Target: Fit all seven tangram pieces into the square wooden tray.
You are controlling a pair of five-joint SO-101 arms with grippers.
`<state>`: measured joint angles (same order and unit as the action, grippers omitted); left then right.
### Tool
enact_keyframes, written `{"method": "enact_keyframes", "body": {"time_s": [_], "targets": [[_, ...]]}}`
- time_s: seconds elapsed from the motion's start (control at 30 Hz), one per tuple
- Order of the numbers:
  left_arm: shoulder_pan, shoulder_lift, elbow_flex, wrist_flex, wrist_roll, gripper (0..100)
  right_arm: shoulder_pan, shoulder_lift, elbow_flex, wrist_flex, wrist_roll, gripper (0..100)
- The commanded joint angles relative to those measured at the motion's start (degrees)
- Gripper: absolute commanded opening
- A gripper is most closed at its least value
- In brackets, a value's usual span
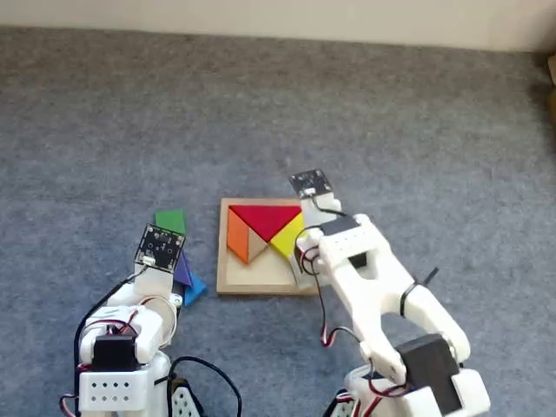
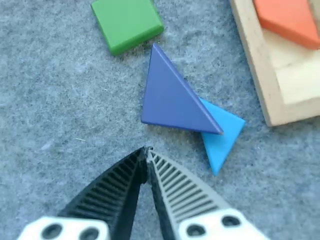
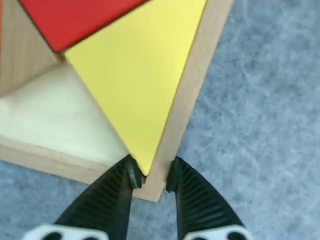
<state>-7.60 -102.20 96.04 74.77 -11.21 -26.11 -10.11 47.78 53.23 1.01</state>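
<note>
L gripper [image 2: 147, 153], lower centre: fingers pressed together nr dk-blue triangle [image 2: 172, 97]. R gripper [image 3: 152, 175]: fingers spread astride tray [image 3: 193, 75] rim.

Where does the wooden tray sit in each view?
High view: the wooden tray sits mid-picture, beside the green square.
Left wrist view: its corner lies beyond the light blue triangle, holding the orange piece.
Right wrist view: its rim sits inside the open right gripper, beside the yellow triangle.
Shared landmark: the tray's bare pale floor.
</note>
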Motion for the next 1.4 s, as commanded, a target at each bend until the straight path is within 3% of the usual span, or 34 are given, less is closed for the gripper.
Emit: {"method": "enact_keyframes", "body": {"time_s": [0.0, 0.13, 0.23, 0.53, 0.87, 1.37], "targets": [[1.1, -1.54, 1.1, 0.09, -0.35, 1, 0.57, -3.38, 0.4, -0.22, -0.26, 5.7], [1.1, -1.54, 1.1, 0.09, -0.35, 1, 0.48, -5.32, -2.68, 3.91, -2.81, 21.0], [1.1, -1.54, 1.1, 0.09, -0.35, 1, 0.48, -8.75, -4.53, 7.43, -2.9, 25.2], [1.1, -1.54, 1.1, 0.09, -0.35, 1, 4.35, -29.14, -0.31, 11.91, -1.41, 24.2], [1.1, -1.54, 1.1, 0.09, -0.35, 1, 16.13, -50.77, 10.59, 11.82, -0.97, 8.0], [1.1, -1.54, 1.1, 0.09, -0.35, 1, 18.07, -77.58, 27.82, 11.82, 1.93, 8.2]]}}
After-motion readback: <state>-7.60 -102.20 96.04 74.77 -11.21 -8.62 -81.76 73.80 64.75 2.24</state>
